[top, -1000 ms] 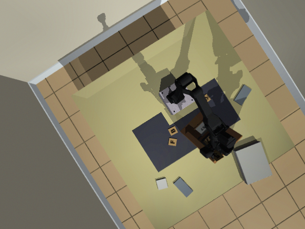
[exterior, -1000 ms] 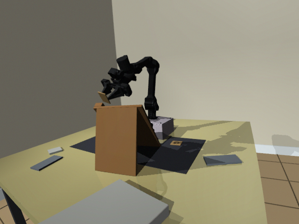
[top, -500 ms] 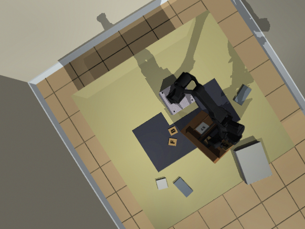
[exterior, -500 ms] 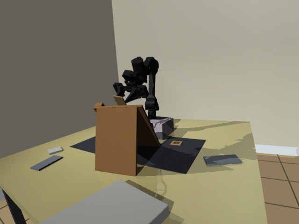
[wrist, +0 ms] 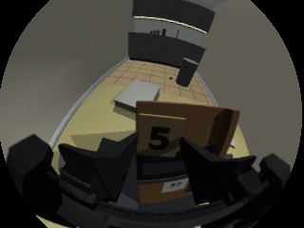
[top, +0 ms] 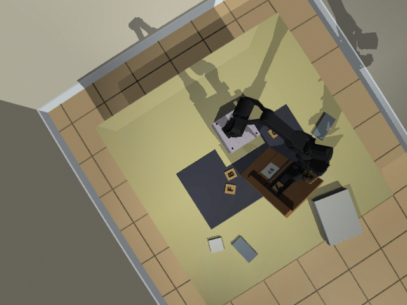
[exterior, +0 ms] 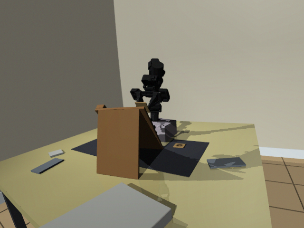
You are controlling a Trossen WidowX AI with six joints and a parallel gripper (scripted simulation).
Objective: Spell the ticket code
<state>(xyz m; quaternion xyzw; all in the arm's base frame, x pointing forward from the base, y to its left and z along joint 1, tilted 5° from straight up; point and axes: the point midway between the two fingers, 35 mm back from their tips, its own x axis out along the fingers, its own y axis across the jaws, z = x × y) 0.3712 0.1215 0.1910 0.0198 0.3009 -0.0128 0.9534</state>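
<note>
The brown sloped board carries a white ticket reading 57. A tile marked 7 sits at the rail's left end in the top view, partly covered by my fingers. My gripper is shut on the 5 tile, holding it by its sides. The 5 reads upright in the wrist view. The tile is at the upper part of the board, just beyond the dark rail strip. Whether it touches the board or rail is unclear.
Tiles B and F lie on the dark mat; tile G lies near the arm base. A large grey box, two slate blocks and a small white block stand around.
</note>
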